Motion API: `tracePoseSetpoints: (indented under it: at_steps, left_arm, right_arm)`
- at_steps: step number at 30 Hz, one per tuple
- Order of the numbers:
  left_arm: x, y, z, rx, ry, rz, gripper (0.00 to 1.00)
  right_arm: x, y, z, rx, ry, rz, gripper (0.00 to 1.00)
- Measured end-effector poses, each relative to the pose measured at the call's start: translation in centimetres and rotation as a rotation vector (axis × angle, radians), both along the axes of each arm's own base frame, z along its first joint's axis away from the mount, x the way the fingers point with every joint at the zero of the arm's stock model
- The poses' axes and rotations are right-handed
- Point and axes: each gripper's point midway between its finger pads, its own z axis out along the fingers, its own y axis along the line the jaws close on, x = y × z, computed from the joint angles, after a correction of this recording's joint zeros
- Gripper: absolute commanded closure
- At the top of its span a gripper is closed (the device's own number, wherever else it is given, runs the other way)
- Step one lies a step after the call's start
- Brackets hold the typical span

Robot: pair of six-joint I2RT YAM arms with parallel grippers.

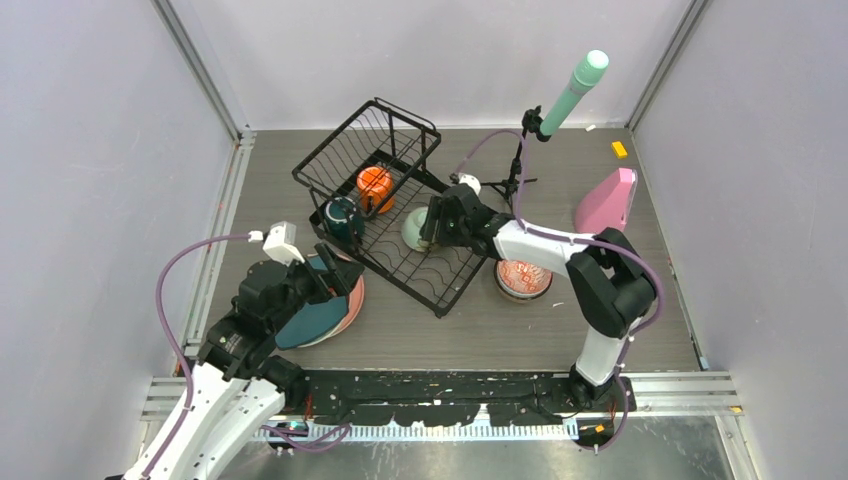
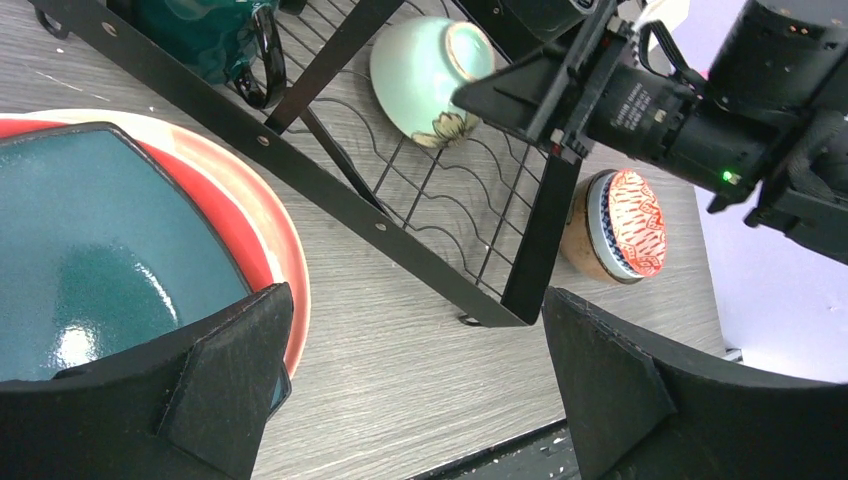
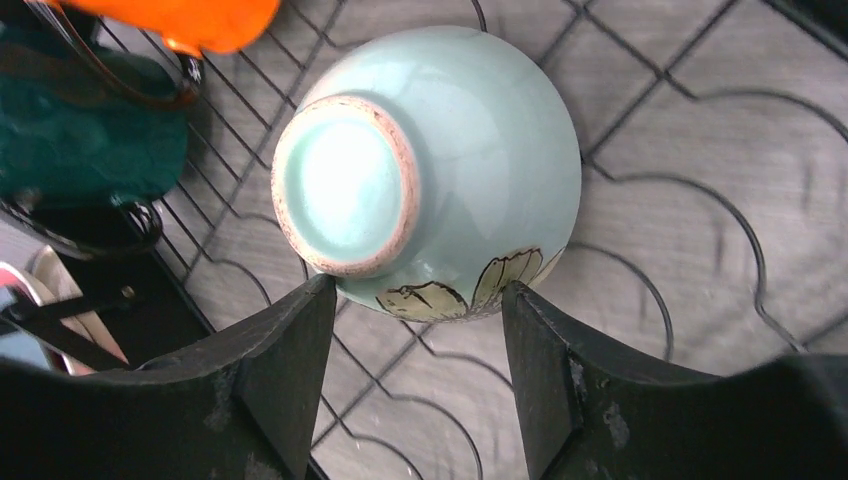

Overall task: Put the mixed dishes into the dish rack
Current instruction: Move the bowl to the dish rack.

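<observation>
**Entry: bowl in the wavy section**

- Landmark: dish rack (image 1: 375,265), set at an angle on the table.
- Item: mint bowl (image 3: 470,150), inside the rack on the wavy floor wires, at the end away from the raised basket. It is tipped over, with its foot ring toward the right wrist camera and its mouth facing away.
- Right gripper (image 3: 415,292): reaches into the rack from its far-right side. Jaws are spread, one finger either side of the bowl's lower flank. Whether the pads touch the glaze cannot be told.
- Key relation: the bowl lies dead ahead of the right jaws, and its foot-to-mouth axis runs roughly along the fingers (not across them). Judged from this, a straight pull-back along that line should clear the bowl, while a sideways one could roll it.
- Left gripper (image 2: 410,330): just outside the rack's near-left rim. Jaws are released and wide, holding nothing, over the teal plate (image 2: 90,230); this is the nearer arm for that stack.
- Also in the rack: orange mug (image 1: 374,183) and green mug (image 1: 342,218), at the basket end.
</observation>
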Motion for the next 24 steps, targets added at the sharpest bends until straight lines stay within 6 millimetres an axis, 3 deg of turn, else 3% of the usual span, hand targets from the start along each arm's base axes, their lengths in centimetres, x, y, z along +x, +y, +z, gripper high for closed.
tracePoseSetpoints:
  at_steps: [11,24]
  left_arm:
    - [-0.3,0.2,0.3,-0.009,-0.011,0.001,0.01]
    - [-0.6,0.3,0.2,-0.007,-0.008,0.000,0.01]
  right_arm:
    - [5.4,1.2,0.0,0.100,-0.130,-0.133,0.34]
    - [7.3,2.1,-0.1,0.137,-0.169,-0.153,0.34]
